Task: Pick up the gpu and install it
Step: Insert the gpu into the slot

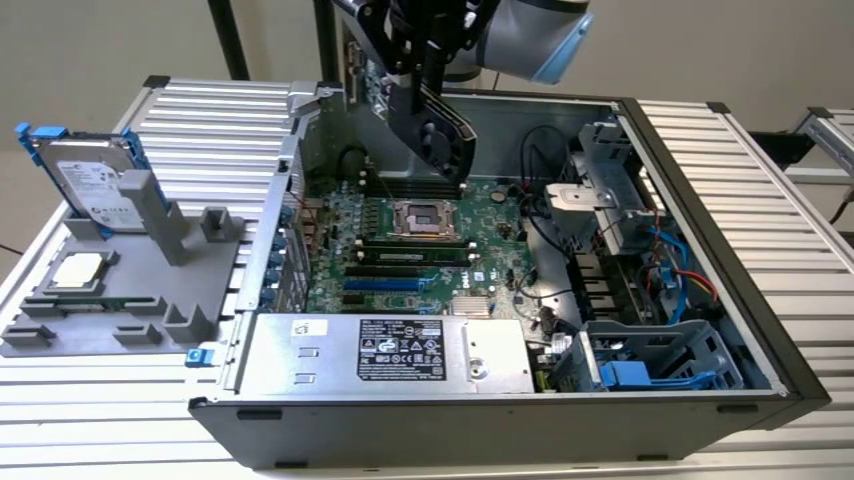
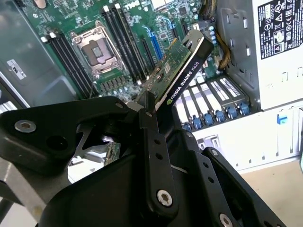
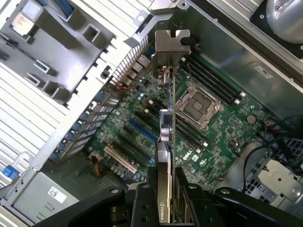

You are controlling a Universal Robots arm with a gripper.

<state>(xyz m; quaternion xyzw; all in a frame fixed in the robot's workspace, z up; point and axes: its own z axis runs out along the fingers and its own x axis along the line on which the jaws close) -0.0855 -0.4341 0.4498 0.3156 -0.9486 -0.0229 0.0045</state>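
My gripper [image 1: 424, 95] is shut on the gpu [image 1: 443, 135], a green card with a black cooler, and holds it tilted in the air over the far part of the open computer case. Below it lies the green motherboard [image 1: 400, 250] with its empty CPU socket [image 1: 424, 218] and blue expansion slots [image 1: 387, 283]. In the first wrist view the gpu [image 3: 166, 127] is edge-on, its silver bracket [image 3: 170, 45] pointing away from the gripper [image 3: 163, 191] toward the case's rear wall. In the second wrist view the black fingers [image 2: 150, 118] clamp the gpu [image 2: 182, 71] above the slots [image 2: 155, 45].
A grey fixture [image 1: 120, 300] on the exterior view's left carries a hard drive with blue rails [image 1: 94, 185] and a square CPU chip [image 1: 78, 272]. Inside the case sit the power supply [image 1: 387, 350], a drive cage [image 1: 654, 360] and loose cables [image 1: 667, 270].
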